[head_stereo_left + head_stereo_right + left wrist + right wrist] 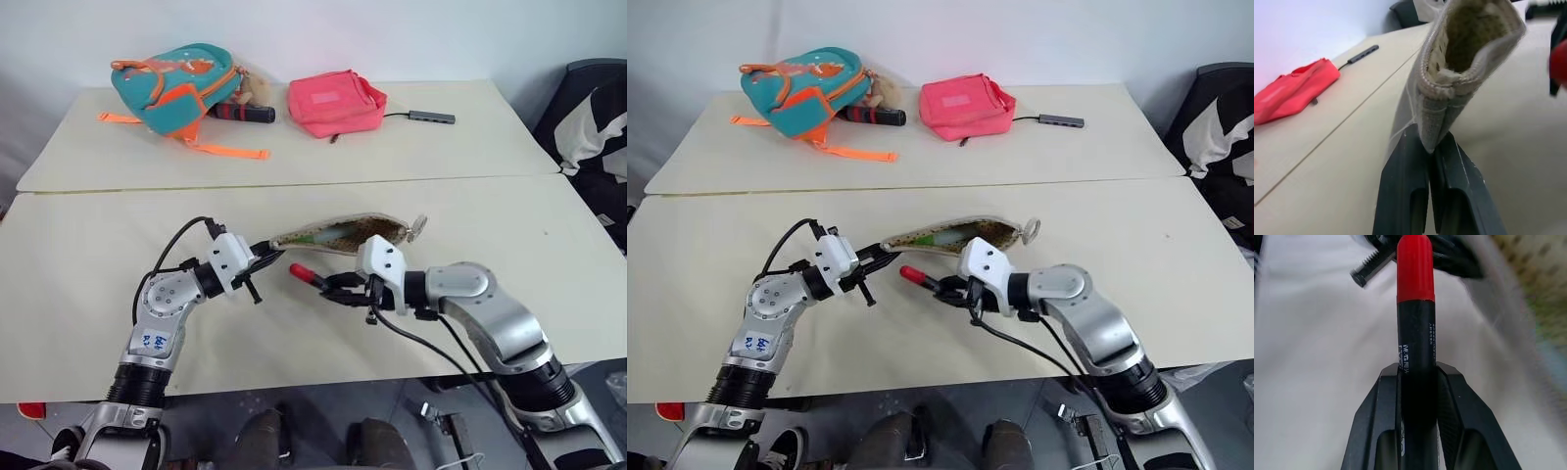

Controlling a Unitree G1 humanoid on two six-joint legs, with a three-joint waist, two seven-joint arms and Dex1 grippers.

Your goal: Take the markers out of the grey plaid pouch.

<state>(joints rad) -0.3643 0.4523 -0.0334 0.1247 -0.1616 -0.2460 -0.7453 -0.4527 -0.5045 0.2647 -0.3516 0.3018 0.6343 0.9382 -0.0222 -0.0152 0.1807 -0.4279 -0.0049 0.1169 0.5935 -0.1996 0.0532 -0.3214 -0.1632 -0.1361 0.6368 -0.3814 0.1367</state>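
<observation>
The grey plaid pouch (pixel 338 235) hangs just above the near table, its mouth open and its beige lining showing. My left gripper (pixel 263 257) is shut on the pouch's left end; in the left wrist view the fabric (pixel 1469 54) is pinched between the black fingers (pixel 1400 196). A light green marker (pixel 328 233) lies inside the pouch. My right gripper (pixel 333 287) is shut on a red-capped marker (pixel 304 275) with a dark body, held outside the pouch just in front of its mouth, cap pointing left. The right wrist view shows this marker (pixel 1415 308) clamped between both fingers.
On the far table sit a teal-and-orange backpack (pixel 181 83), a black-and-red cylinder (pixel 245 114), a pink bag (pixel 335 101) and a grey adapter with a cable (pixel 431 117). A seam (pixel 294 186) runs between the two tables. A dark chair (pixel 593 127) stands at the right.
</observation>
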